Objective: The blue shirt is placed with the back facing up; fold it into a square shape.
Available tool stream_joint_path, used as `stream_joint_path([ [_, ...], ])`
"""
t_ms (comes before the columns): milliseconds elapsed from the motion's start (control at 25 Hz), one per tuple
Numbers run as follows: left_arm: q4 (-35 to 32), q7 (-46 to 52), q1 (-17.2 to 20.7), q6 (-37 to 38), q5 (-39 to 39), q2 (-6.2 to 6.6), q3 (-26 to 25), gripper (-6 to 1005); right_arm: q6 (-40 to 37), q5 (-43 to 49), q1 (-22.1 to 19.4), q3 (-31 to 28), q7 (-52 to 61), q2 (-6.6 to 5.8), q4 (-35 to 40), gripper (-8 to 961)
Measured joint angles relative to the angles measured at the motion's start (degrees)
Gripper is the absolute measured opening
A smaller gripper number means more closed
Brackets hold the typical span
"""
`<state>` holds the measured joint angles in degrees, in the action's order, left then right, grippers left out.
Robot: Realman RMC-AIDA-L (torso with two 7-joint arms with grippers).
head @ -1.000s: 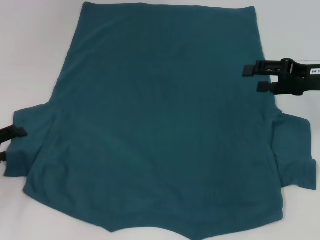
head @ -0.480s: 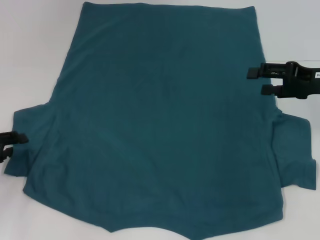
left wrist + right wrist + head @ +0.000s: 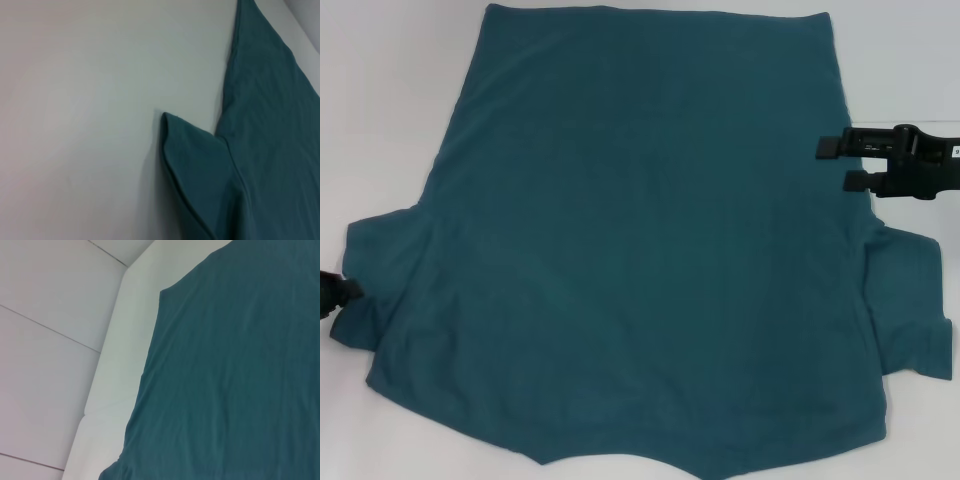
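Starting at far left of the head view, the left tool [image 3: 332,296] peeks in at the frame edge, touching or just beside the left sleeve; can't tell if its jaws are spread or clenched. Centre: the blue shirt [image 3: 650,250] lies flat, back up, on the white counter [image 3: 380,100], long axis running top to bottom, hem at the top. Right, mid-height: the right tool [image 3: 845,163] hovers with jaws apart, grasping nothing, at the shirt's right side edge above the right sleeve. Each tool flanks its own side; the shirt lies inward from both.
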<state>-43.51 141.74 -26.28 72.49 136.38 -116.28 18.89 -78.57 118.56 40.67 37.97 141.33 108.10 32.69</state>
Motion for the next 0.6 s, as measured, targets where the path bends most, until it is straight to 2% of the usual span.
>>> stream_joint_path([
  [80, 0.0, -0.1, 0.0, -0.1, 0.2, 0.0, 0.0, 62, 0.0, 0.0, 0.0, 0.0, 0.0, 0.0, 0.0, 883],
  [360, -0.7, -5.3, -0.2, 0.1, 0.3, 0.0, 0.1, 24, 0.2, 0.0, -0.1, 0.0, 0.0, 0.0, 0.0, 884],
  [480, -2.2, -11.3, -0.5, 0.7, 0.7, 0.09, 0.9, 7, 0.4, 0.0, -0.1, 0.0, -0.1, 0.0, 0.0, 884],
  [600, -5.2, -12.6, -0.7, 0.8, 3.0, -0.03, 2.9, 5, 0.4, 0.0, -0.1, 0.0, -0.1, 0.0, 0.0, 884],
])
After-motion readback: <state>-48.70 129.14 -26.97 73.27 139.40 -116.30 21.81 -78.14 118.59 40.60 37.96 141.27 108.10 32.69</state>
